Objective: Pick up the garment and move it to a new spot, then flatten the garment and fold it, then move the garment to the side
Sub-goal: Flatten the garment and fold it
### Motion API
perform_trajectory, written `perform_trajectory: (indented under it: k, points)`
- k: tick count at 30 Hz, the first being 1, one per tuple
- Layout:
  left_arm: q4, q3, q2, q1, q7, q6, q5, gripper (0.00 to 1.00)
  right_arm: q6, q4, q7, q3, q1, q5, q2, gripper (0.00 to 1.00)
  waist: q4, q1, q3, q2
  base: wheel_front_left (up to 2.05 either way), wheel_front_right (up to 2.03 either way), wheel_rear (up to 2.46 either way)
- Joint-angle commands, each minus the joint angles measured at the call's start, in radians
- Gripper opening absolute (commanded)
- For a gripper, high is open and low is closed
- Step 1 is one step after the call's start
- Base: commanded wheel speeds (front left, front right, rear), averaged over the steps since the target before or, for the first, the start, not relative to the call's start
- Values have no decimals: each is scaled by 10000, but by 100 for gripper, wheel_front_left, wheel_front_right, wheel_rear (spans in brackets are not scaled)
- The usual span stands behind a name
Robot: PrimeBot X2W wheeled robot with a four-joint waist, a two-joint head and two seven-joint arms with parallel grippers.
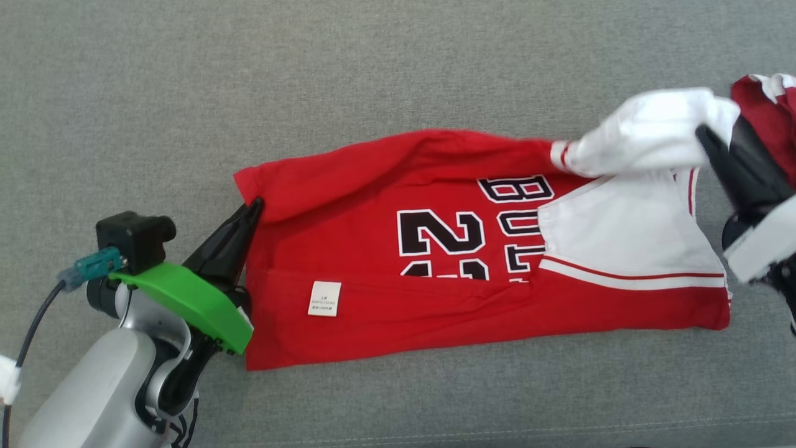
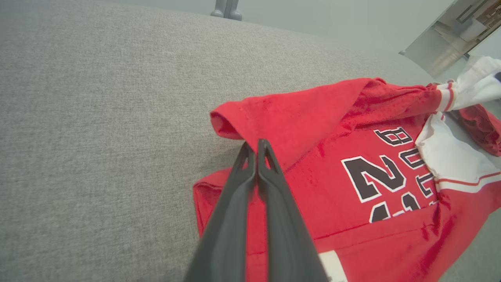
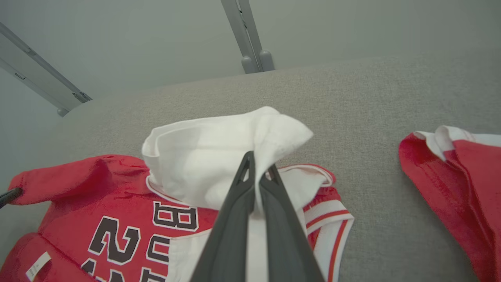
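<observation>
Left claw [image 1: 254, 207] clamps the red hem corner [image 1: 249, 180] and right claw [image 1: 704, 132] clamps the white sleeve [image 1: 647, 130] of the garment [image 1: 398, 311] stretched between them on the surface [image 1: 398, 74]; the fold likely goes best if both rise level, keeping cloth taut.

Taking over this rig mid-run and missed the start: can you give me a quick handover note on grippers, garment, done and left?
Left gripper: shut on the garment at its red left end.
Right gripper: shut on its white sleeve, held up.
Garment: stretched lengthwise on the grey surface.
Done: near edge already folded over, label showing.
A second red garment lies apart at the right.
Left: probably fold the held far edge over, finish folding, move it aside.
</observation>
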Motion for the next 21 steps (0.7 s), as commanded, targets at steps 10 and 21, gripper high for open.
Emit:
perform_trajectory:
  k: [10,21]
  points:
    - [-232,345,553,1718,-1484,-108,63,0,-2,-1716,-297,-1053,3793,-808,1709,0,-695,0,-481,-1,0,0,0]
    - [46,-366,1199,2390,-2432,-446,1576,100,-3,-752,-648,-712,4026,-1770,1825,100,-854,0,-557,-1,0,0,0]
